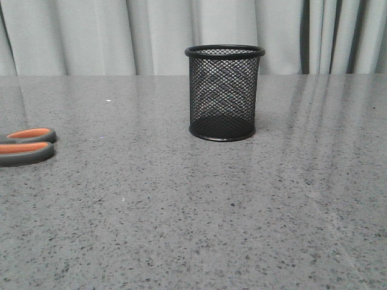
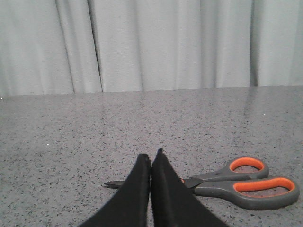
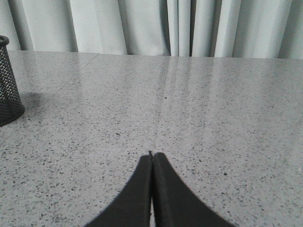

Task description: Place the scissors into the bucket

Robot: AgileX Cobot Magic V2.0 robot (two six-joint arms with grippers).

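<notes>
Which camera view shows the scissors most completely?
The left wrist view: the scissors show both handle loops, though the closed left gripper hides part of the blades. The front view catches only the handles at its edge; the right wrist view shows none.

Left pincer and right pincer both seemingly closed, empty.

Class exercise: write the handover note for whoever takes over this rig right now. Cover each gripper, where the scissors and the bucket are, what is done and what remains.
Left gripper: shut, empty, low over the table in front of the scissors.
Right gripper: shut, empty, over bare table.
Grey-handled, orange-lined scissors: flat on the grey speckled table, at the left edge of the front view, blades closed.
Black wire-mesh bucket: upright mid-table, nothing visible inside.
Done: nothing yet.
Left: open the left gripper, grasp the scissors, carry them to the bucket, drop them in.
</notes>
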